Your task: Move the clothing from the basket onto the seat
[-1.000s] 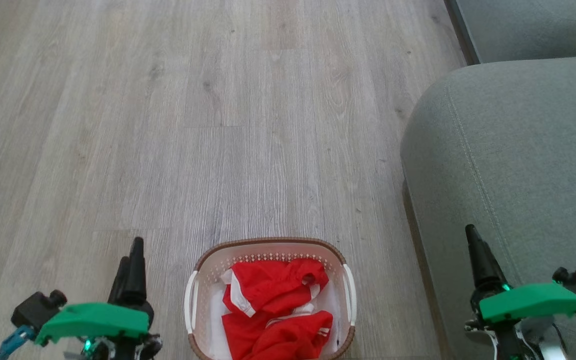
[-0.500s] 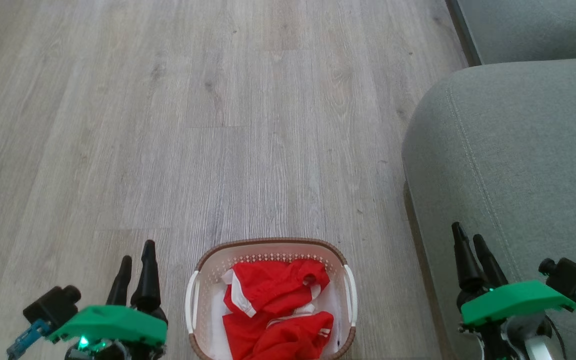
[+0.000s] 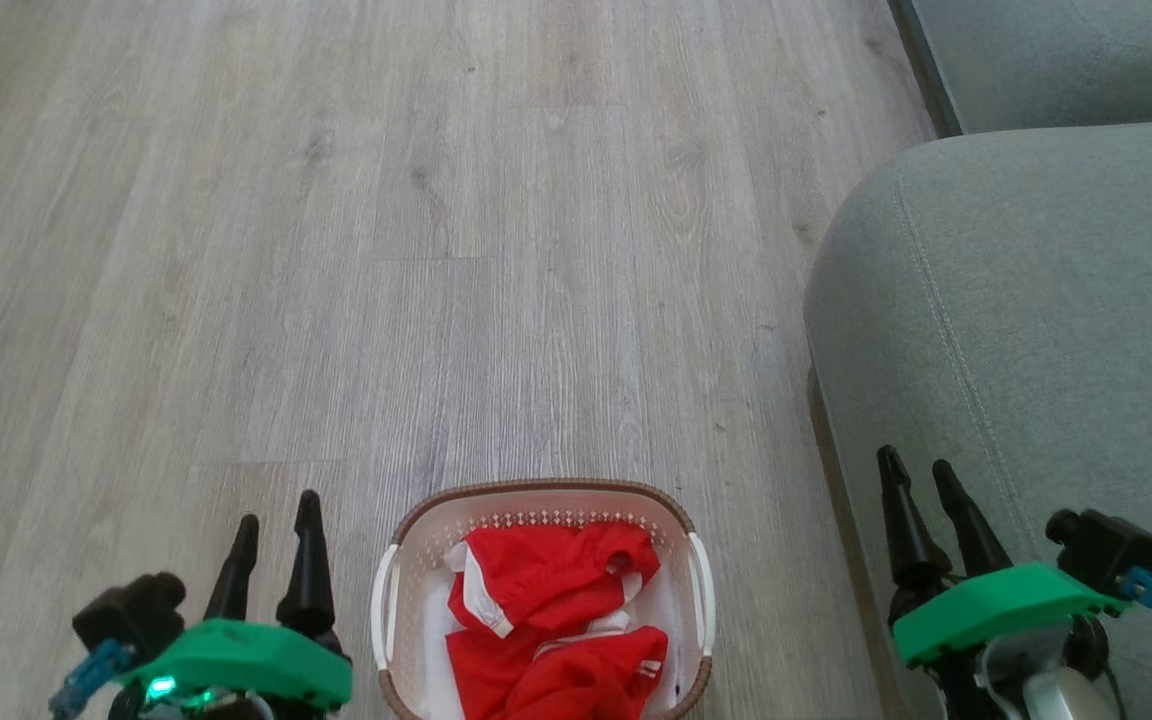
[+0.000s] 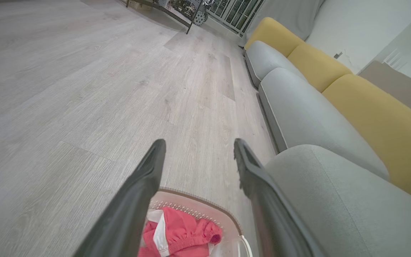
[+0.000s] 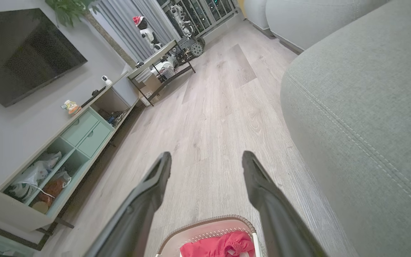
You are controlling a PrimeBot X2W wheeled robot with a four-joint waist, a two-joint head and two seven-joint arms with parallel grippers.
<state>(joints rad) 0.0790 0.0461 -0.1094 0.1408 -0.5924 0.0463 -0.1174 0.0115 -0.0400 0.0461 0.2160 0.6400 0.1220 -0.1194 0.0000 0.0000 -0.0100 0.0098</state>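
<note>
While the clothing [image 3: 546, 610] lies in the basket [image 3: 546, 487], left of the seat [image 3: 1036, 300], the left gripper [image 3: 278, 510] and right gripper [image 3: 914, 460] have edged inward — both spread wide, holding nothing. A reach looks imminent.

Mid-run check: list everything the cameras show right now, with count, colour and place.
clothing: two garments, red with white trim, piled in the basket
basket: one, cream with a brown rim, on the floor left of the seat
seat: one, grey-green, right of the basket
further sofa cushions: two, grey, beyond the seat
back cushions: three, yellow, along the sofa back
floor: pale grey wood planks
television: one, black, on the wall
cabinet: one, mint-green drawers, below the television
left gripper: open, holding nothing, left of the basket
right gripper: open, holding nothing, at the seat's edge
</note>
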